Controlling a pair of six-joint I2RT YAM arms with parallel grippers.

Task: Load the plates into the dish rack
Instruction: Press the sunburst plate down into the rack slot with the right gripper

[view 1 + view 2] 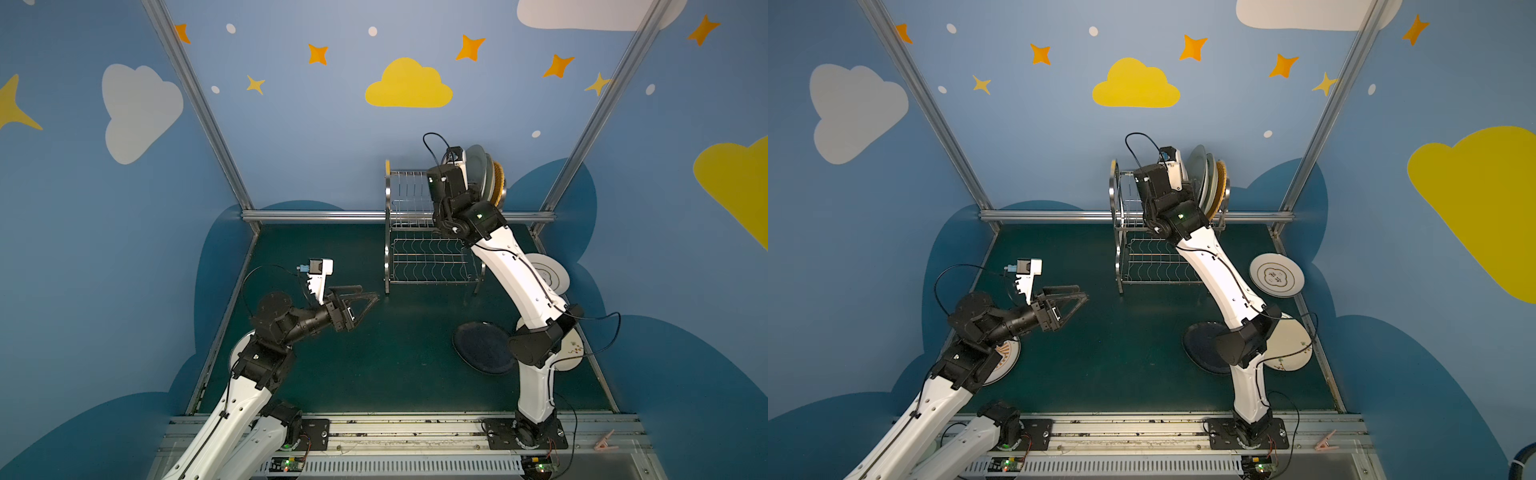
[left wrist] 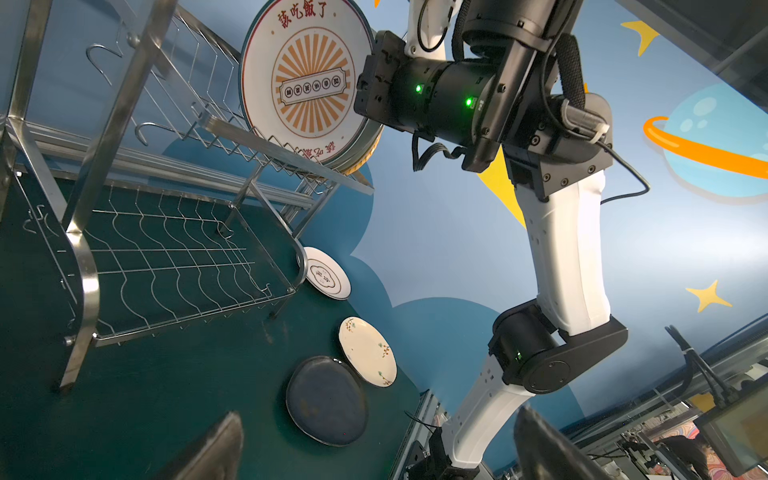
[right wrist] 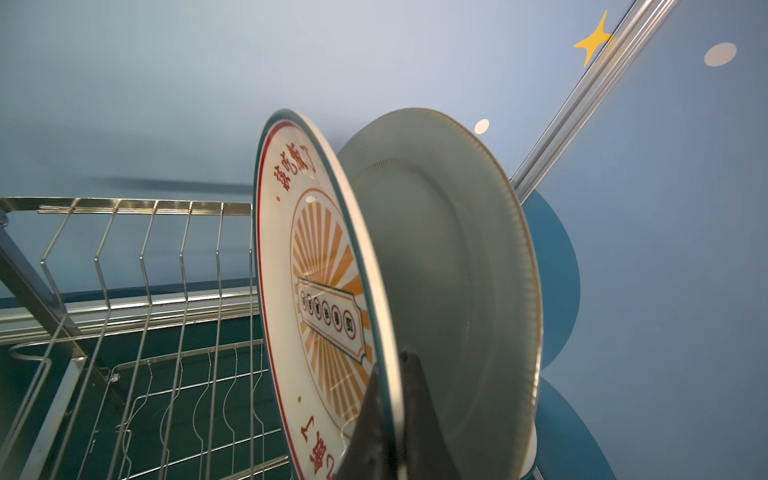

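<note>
Steel dish rack: one | right pincer grips one sunburst plate; left pincer agape

On the dish rack we find the upper slots free toward the left. Plates crowd its right end, where the right pincer clamps one (the sunburst plate). The right arm crosses the rack's front. The middle of the counter lies open; a black plate occupies its right side.

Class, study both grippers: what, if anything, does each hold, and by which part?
The right gripper is shut on the rim of the sunburst plate, upright at the dish rack. The left gripper is open, holding nothing.
</note>
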